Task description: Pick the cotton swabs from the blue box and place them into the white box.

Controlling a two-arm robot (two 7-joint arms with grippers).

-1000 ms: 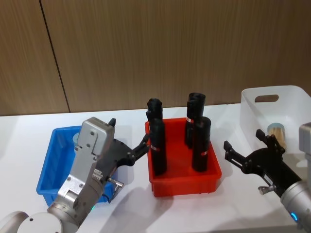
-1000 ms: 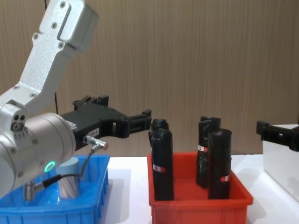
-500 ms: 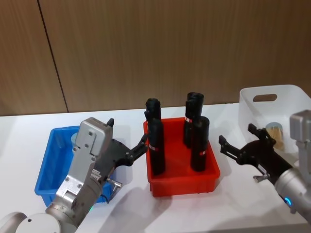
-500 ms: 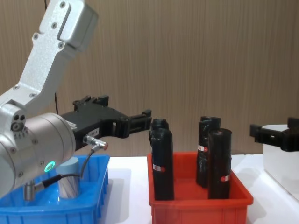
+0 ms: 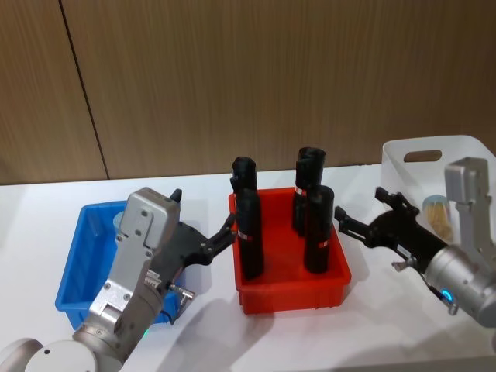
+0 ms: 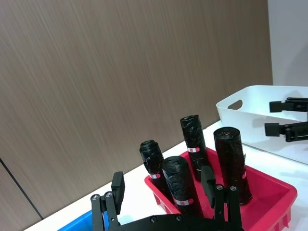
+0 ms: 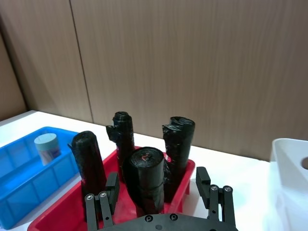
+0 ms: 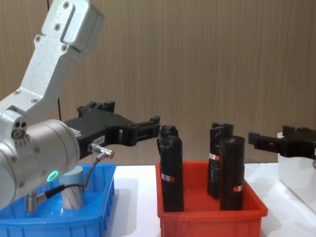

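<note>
Head view taken as the clock face, 12 o'clock away from the robot.

- Worktop (image 5: 46, 205): blue box (image 5: 75, 267) at 9 o'clock of the red bin (image 5: 294, 292), white box (image 5: 403, 167) at its 3 o'clock.
- Swab jar (image 7: 47, 147) stands upright in the blue box against its 12 o'clock wall, under the left arm, touched by nothing.
- Second jar (image 5: 436, 211) is inside the white box, partly hidden behind the right arm.
- Four black rolls (image 5: 318, 232) stand upright in the red bin.
- Left gripper (image 5: 204, 211): arm rises from 7 o'clock and the wrist sits over the blue box's 3 o'clock side. It is held level and aimed toward 2 o'clock. Fingers (image 6: 117, 185) are spread wide and empty, with one tip close beside the nearest roll; contact cannot be told.
- Right gripper (image 5: 361, 205): arm enters from 4 o'clock, level above the worktop, between red bin and white box, aimed toward 10 o'clock. Fingers (image 7: 202, 179) are spread and hold nothing, their tips just at the red bin's 3 o'clock rim.
</note>
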